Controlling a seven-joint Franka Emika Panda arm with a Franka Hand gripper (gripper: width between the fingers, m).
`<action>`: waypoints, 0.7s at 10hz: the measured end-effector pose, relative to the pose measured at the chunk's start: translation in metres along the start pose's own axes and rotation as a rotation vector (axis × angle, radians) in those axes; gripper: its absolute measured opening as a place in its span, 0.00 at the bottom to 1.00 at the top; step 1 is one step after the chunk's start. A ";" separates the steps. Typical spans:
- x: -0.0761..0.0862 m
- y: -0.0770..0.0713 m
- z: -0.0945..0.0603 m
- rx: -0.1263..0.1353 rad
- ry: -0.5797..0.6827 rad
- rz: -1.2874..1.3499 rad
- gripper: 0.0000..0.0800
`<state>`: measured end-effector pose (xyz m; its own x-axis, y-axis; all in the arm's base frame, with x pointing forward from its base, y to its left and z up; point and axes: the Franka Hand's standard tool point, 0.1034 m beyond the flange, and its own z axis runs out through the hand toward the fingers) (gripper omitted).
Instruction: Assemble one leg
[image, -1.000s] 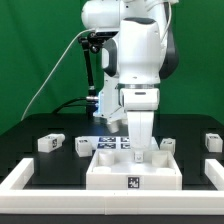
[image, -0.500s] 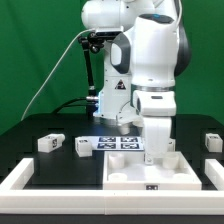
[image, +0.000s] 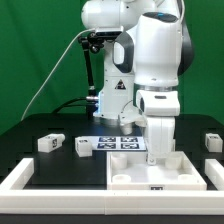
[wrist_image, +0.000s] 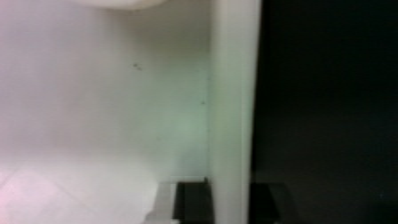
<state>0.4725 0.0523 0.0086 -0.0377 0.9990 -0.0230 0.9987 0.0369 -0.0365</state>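
Off toward the exterior view's left, a leg (image: 50, 143) lies on the black surface (image: 20, 140), with another leg (image: 84, 147) near the marker board (image: 118, 143). The jaws sit at the white panel's (image: 125, 174) wall, and I cannot tell whether they clamp it. A green backdrop (image: 30, 50) hangs behind.

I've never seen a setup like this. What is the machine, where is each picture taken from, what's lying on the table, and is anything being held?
The big white machine is a robot arm ending in a two-finger claw. One picture comes from a camera standing off the arm. The blurry close-up comes from a camera on its wrist. On the black table lie a large white tray-like panel, four small white tagged legs, and a flat white marker board carrying tags. The claw is lowered onto the panel and, in the wrist view, appears to pinch one of its upright walls. No leg is held.
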 end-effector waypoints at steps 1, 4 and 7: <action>0.008 0.004 0.000 -0.004 0.006 -0.010 0.07; 0.019 0.016 0.000 -0.014 0.017 -0.023 0.07; 0.027 0.018 0.001 -0.011 0.019 0.030 0.07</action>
<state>0.4898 0.0797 0.0067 -0.0070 1.0000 -0.0052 0.9997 0.0069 -0.0250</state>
